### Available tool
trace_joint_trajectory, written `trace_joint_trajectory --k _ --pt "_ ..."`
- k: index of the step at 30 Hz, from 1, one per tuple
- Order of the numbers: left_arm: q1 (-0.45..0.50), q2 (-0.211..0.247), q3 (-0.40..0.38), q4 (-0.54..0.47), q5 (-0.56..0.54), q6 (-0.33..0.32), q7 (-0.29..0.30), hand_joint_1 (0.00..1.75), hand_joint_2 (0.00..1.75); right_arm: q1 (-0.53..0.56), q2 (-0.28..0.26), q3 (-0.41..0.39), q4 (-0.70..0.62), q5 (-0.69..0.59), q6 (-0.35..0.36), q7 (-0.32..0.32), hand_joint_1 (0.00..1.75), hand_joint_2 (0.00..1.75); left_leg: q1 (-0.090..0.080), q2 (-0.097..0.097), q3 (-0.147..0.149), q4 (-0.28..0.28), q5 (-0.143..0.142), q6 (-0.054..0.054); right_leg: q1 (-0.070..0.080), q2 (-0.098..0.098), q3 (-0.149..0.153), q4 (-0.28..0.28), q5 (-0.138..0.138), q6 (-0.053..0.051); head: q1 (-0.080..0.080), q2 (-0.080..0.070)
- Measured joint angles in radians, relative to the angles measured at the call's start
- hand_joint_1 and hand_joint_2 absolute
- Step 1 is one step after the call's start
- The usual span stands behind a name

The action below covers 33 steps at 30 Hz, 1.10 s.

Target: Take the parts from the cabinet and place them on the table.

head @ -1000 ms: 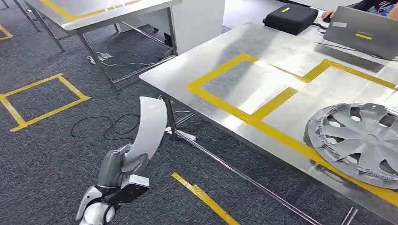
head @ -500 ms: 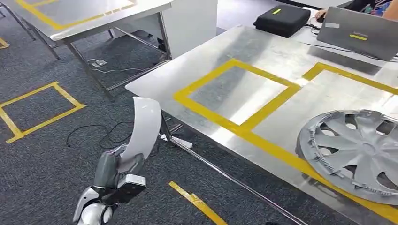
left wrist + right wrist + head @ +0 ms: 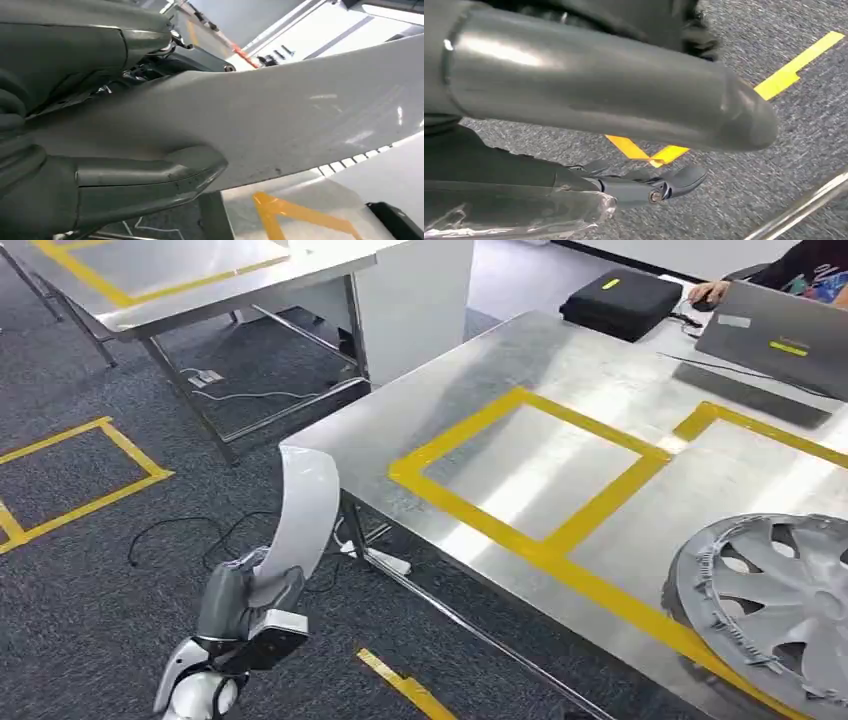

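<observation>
One trim panel (image 3: 305, 510) is held at its lower end by the left hand (image 3: 245, 600), upright, beside the table (image 3: 400, 420) corner. Judged light, stiff, glossy, so slippery; firm grip near the end is advised. Right hand (image 3: 649, 187): empty.

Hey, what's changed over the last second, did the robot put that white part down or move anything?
Nothing was set down or let go. The left hand still grips the curved white part upright, off the table's corner. The whole picture shifted, so the camera moved, not the things. The hubcap and black case lie on the table as before.
</observation>
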<state>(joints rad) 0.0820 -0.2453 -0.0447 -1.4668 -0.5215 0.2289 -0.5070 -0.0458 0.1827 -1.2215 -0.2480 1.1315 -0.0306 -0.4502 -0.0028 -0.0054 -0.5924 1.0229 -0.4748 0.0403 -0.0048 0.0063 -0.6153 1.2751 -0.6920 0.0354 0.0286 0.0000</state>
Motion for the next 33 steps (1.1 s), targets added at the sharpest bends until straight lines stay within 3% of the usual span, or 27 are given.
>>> trace_joint_trajectory --k 1,2,3,4,5,6,7,8,10,11,13,15,16,17,18,19,21,22,23,24,26,27,28,29,31,32,33 --pt "0.001 0.0 0.002 0.0 0.0 0.0 0.0 1.75 1.75 0.001 0.0 0.0 0.0 0.0 0.0 0.0 0.0 0.0 0.0 -0.001 0.01 0.0 -0.009 0.0 0.0 0.0 -0.03 0.021 -0.025 0.002 -0.001 0.0" --pt "0.002 0.0 0.003 0.0 0.0 0.0 0.0 1.75 1.75 0.004 0.0 0.0 0.0 0.0 0.0 0.0 0.0 0.0 -0.001 -0.003 0.024 0.0 -0.02 0.0 0.0 0.0 -0.042 0.003 -0.022 0.003 0.0 0.0" --pt "0.002 0.0 0.003 0.0 0.0 0.0 0.0 1.75 1.75 0.005 0.0 0.0 0.0 0.0 0.0 0.0 0.0 0.0 -0.002 -0.004 0.04 0.0 -0.032 -0.001 0.0 0.0 -0.038 -0.047 0.009 0.001 0.0 0.0" --pt "0.001 0.0 0.004 0.0 0.0 0.0 0.0 1.75 1.75 0.005 0.0 0.0 0.0 0.0 0.0 0.0 0.0 0.0 -0.004 -0.004 0.059 0.0 -0.045 -0.003 0.0 0.0 -0.024 -0.121 0.067 -0.003 0.0 0.0" --pt "0.001 0.0 0.004 0.0 0.0 0.0 0.0 1.75 1.75 0.007 0.0 0.0 0.0 0.0 0.0 0.0 0.0 0.0 -0.005 -0.004 0.076 0.0 -0.058 -0.005 0.002 -0.001 -0.011 -0.201 0.153 -0.009 0.002 0.0" --pt "0.0 0.0 0.005 0.001 0.0 0.0 0.0 1.75 1.75 0.011 -0.001 0.0 0.0 0.0 0.0 0.0 0.0 0.0 -0.006 -0.003 0.088 0.0 -0.068 -0.008 0.005 0.0 -0.011 -0.215 0.221 -0.019 -0.001 0.0" --pt "0.0 0.0 0.005 0.001 0.0 0.0 0.0 1.75 1.75 0.01 -0.001 0.0 0.0 0.0 0.0 0.0 0.0 0.0 -0.007 -0.006 0.088 0.0 -0.074 -0.016 0.01 -0.004 -0.011 -0.227 0.19 -0.023 -0.002 0.0" --pt "0.0 -0.001 0.006 0.001 0.0 0.0 0.0 1.75 1.75 0.009 -0.001 0.0 0.0 0.0 0.0 0.001 0.0 0.0 -0.006 -0.006 0.089 -0.002 -0.082 -0.023 0.012 -0.004 0.002 -0.226 0.208 -0.03 -0.003 0.0" --pt "-0.001 -0.002 0.006 0.001 -0.001 0.001 0.0 1.75 1.75 0.011 -0.002 0.0 0.0 0.0 0.0 0.001 0.0 0.0 -0.006 -0.005 0.101 0.005 -0.078 -0.031 0.011 -0.002 0.012 -0.238 0.204 -0.04 -0.002 0.0" --pt "-0.002 -0.001 0.007 0.0 -0.001 0.001 0.0 1.75 1.75 0.009 -0.001 0.0 0.0 0.0 0.0 0.001 0.0 0.0 -0.006 -0.005 0.091 0.027 -0.078 -0.034 0.002 -0.001 0.027 -0.248 0.206 -0.043 -0.002 0.0" --pt "-0.005 -0.001 0.007 0.0 0.0 0.002 0.0 1.75 1.75 0.006 -0.002 0.0 0.0 0.001 0.0 0.0 0.0 0.0 -0.003 -0.003 0.031 0.132 -0.086 -0.048 0.0 -0.003 0.049 -0.259 0.2 -0.052 -0.008 0.0" --pt "-0.004 0.0 0.007 0.0 0.0 0.002 0.0 1.75 1.75 0.006 -0.002 0.0 0.0 0.003 0.003 0.001 0.0 0.0 0.005 -0.002 -0.061 0.256 -0.155 -0.059 -0.001 0.003 0.063 -0.259 0.188 -0.054 -0.007 0.0" --pt "-0.004 0.001 0.007 0.001 -0.002 0.002 0.0 1.75 1.75 0.006 -0.002 0.0 0.0 0.005 0.007 0.001 0.0 0.0 0.008 -0.002 -0.093 0.281 -0.182 -0.062 -0.001 0.008 0.07 -0.259 0.181 -0.054 -0.007 0.0" --pt "-0.005 0.002 0.008 0.002 -0.004 0.002 0.0 1.75 1.75 0.006 -0.002 0.0 0.0 0.008 0.01 0.002 0.0 0.0 0.011 -0.002 -0.106 0.274 -0.18 -0.065 -0.002 0.016 0.078 -0.259 0.174 -0.053 -0.007 0.0" --pt "-0.006 0.004 0.008 0.002 -0.01 0.003 0.0 1.75 1.75 0.006 -0.002 0.0 0.0 0.011 0.013 0.002 0.0 0.0 0.013 -0.002 -0.104 0.24 -0.148 -0.066 -0.004 0.025 0.089 -0.259 0.167 -0.05 -0.007 0.0" --pt "-0.007 0.005 0.008 0.003 -0.014 0.004 0.0 1.75 1.75 0.006 -0.002 0.0 0.0 0.013 0.014 0.003 0.0 0.0 0.015 -0.003 -0.088 0.174 -0.086 -0.067 -0.007 0.035 0.101 -0.259 0.159 -0.047 -0.007 0.0" --pt "-0.01 0.008 0.008 0.005 -0.018 0.006 0.001 1.75 1.75 0.005 -0.002 0.0 0.0 0.018 0.016 0.003 0.0 0.0 0.018 -0.013 -0.06 0.077 0.009 -0.07 -0.01 0.047 0.115 -0.259 0.148 -0.041 -0.007 0.0" --pt "-0.014 0.01 0.009 0.008 -0.022 0.009 0.004 1.75 1.75 0.006 -0.002 0.0 0.0 0.02 0.017 0.003 0.0 0.0 0.024 -0.039 -0.056 0.029 0.058 -0.073 -0.009 0.052 0.103 -0.259 0.142 -0.035 -0.009 0.0" --pt "-0.022 0.015 0.013 0.015 -0.027 0.015 0.01 1.75 1.75 0.001 -0.004 0.0 0.0 0.024 0.017 0.005 0.0 0.0 0.022 -0.047 -0.059 0.027 -0.003 -0.066 -0.009 0.067 0.111 -0.248 0.136 -0.026 -0.013 0.0" --pt "-0.027 0.018 0.016 0.021 -0.038 0.018 0.021 1.75 1.75 -0.003 -0.005 0.002 0.0 0.031 0.019 0.006 0.0 0.0 0.019 -0.046 -0.058 0.031 0.024 -0.056 -0.01 0.071 0.1 -0.25 0.13 -0.017 -0.012 0.0" --pt "-0.048 0.026 0.028 0.032 -0.048 0.021 0.034 1.75 1.75 0.001 -0.006 0.003 0.0 0.04 0.021 0.008 0.0 0.0 0.015 -0.037 -0.055 0.03 0.031 -0.042 -0.015 0.081 0.098 -0.263 0.129 -0.005 -0.013 0.0" --pt "-0.067 0.027 0.03 0.037 -0.057 0.022 0.038 1.75 1.75 0.0 -0.01 0.003 0.0 0.044 0.021 0.009 0.0 0.0 0.021 -0.029 -0.05 0.017 0.036 -0.034 -0.014 0.076 0.101 -0.261 0.123 -0.001 -0.013 0.0" --pt "-0.084 0.029 0.032 0.044 -0.069 0.022 0.042 1.75 1.75 -0.001 -0.01 0.004 0.001 0.048 0.021 0.01 0.0 0.0 0.02 -0.023 -0.045 0.014 0.034 -0.029 -0.012 0.035 0.093 -0.24 0.109 0.002 -0.01 0.0" --pt "-0.096 0.031 0.034 0.049 -0.08 0.026 0.044 1.75 1.75 -0.006 -0.01 0.004 0.001 0.05 0.021 0.01 0.0 0.0 0.019 -0.014 -0.042 0.013 0.03 -0.022 -0.01 0.014 0.063 -0.183 0.078 0.005 -0.006 0.0" --pt "-0.107 0.035 0.038 0.059 -0.098 0.027 0.053 1.75 1.75 -0.011 -0.01 0.005 0.001 0.054 0.021 0.01 0.0 0.0 0.013 0.006 -0.038 0.013 0.022 -0.013 -0.01 0.001 -0.028 -0.027 0.01 0.008 -0.006 0.0" --pt "-0.109 0.038 0.038 0.064 -0.108 0.027 0.053 1.75 1.75 -0.011 -0.01 0.005 0.001 0.055 0.021 0.01 0.0 0.0 0.009 0.015 -0.036 0.014 0.019 -0.011 -0.01 0.001 -0.07 0.037 -0.004 0.007 -0.005 0.0" --pt "-0.111 0.039 0.038 0.068 -0.114 0.027 0.053 1.75 1.75 -0.01 -0.01 0.005 0.001 0.056 0.021 0.01 0.0 0.0 0.006 0.023 -0.032 0.014 0.015 -0.009 -0.008 0.001 -0.088 0.049 0.011 0.005 -0.005 0.0"
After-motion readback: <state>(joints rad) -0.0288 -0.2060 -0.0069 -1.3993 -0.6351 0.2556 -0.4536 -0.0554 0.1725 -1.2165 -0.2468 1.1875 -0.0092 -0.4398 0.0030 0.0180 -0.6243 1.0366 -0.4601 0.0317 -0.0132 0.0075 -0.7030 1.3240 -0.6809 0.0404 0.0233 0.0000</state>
